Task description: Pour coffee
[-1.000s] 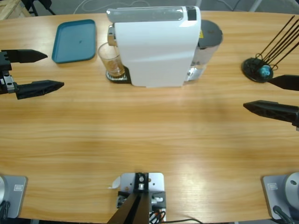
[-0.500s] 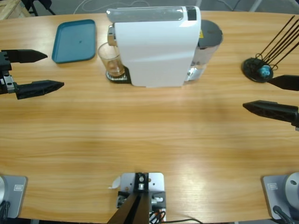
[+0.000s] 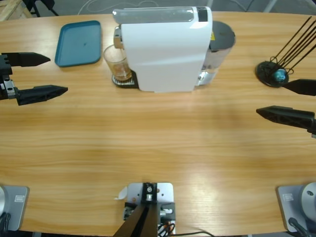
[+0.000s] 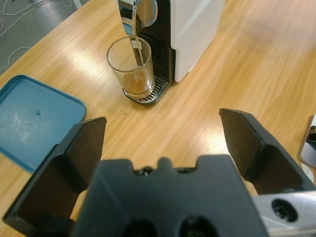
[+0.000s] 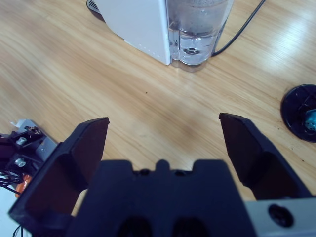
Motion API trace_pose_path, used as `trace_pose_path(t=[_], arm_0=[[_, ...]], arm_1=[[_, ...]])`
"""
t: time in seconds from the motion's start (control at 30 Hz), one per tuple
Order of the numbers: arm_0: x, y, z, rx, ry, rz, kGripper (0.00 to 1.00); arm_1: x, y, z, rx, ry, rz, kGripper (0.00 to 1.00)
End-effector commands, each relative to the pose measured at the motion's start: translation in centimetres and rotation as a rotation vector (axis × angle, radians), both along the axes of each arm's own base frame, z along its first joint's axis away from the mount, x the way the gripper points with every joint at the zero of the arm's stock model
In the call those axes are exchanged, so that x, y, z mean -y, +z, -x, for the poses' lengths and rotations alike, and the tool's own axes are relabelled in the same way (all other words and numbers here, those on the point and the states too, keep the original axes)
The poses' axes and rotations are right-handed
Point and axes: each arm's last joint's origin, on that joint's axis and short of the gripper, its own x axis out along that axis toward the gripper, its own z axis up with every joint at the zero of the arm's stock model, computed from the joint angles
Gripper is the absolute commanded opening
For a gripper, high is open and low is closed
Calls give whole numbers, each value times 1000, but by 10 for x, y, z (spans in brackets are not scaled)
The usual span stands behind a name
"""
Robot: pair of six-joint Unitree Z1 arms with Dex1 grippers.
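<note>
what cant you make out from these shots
- High view: the coffee machine hides much of the water tank behind it.
- High view: the black sticks of the diffuser run off the right edge.
- Right wrist view: the tank's top is cut by the upper edge; glass and tray out of frame.
- Both arms past the jaws lie beyond the side edges.

We list: bench (image 3: 148,143), varnished wood, smooth, faintly glossy grain. Coffee machine (image 3: 165,54), glossy white plastic shell with a chromed spout. Tumbler (image 4: 132,66), clear glass, holding amber-brown coffee (image 4: 136,85). Tray (image 3: 79,43), matt teal plastic. Water tank (image 5: 198,29), clear plastic. Both grippers' jaws, matt black plastic.
</note>
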Motion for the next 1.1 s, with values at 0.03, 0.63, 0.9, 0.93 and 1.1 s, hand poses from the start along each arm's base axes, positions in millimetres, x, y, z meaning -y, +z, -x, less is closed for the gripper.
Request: trace_pose_path(t=[0.03,0.63,0.9,0.93,1.1], arm_0=[[0,-6,6,-8,-23,-2,1000],[0,-7,5,-11,-18,-7,1000],[1,-9,-7,-24,24,-37,1000],[1,-8,-11,-21,36,-38,1000],[4,-3,-20,-3,-12,-20,996]], arm_1=[[-2,-12,-3,-37,-13,29,1000],[-3,-12,-4,-39,-14,29,1000],[-4,-13,-5,-52,-5,28,1000],[-5,-13,-5,-56,-3,28,1000],[-9,-15,-10,-79,-3,37,1000]])
